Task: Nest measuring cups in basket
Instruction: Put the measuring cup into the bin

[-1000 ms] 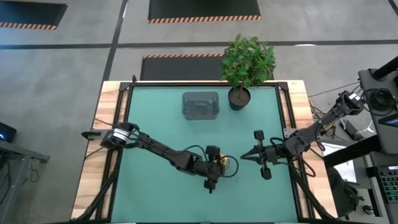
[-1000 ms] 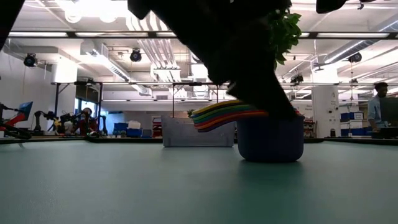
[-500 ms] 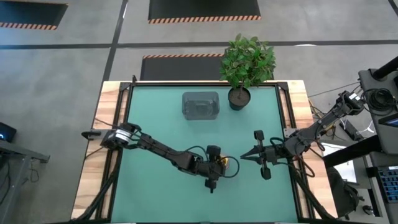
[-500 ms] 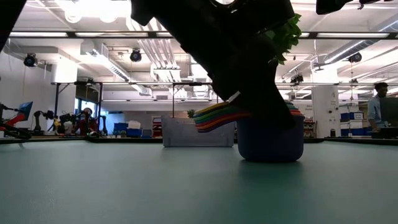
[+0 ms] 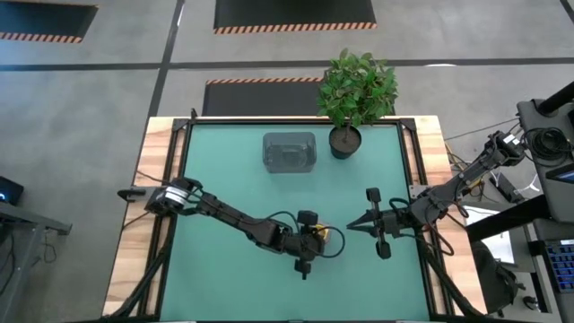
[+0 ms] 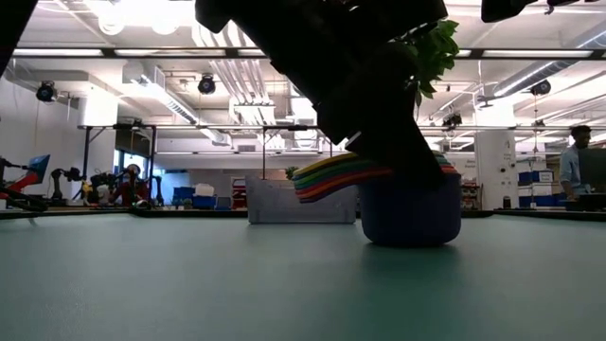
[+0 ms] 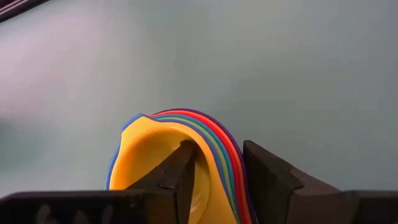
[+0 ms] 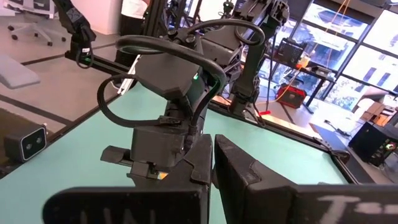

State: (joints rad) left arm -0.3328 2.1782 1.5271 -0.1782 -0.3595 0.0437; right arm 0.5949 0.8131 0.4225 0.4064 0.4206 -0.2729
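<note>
We see the left arm reaching from the table's left edge across toward the middle near side, its wrist bent down so the left gripper (image 5: 316,240) sits low over the mat. In its wrist view one finger (image 7: 180,171) stands inside the stacked measuring cups (image 7: 180,155) and the other outside, the rims between them. The right arm comes in from the right edge, and the right gripper (image 5: 352,226) hangs above the table beside the left wrist, its fingers pressed together on nothing.

Bright even overhead light, ceiling lamps (image 6: 142,11) glaring, left arm (image 6: 331,66) backlit black, soft shadows
</note>
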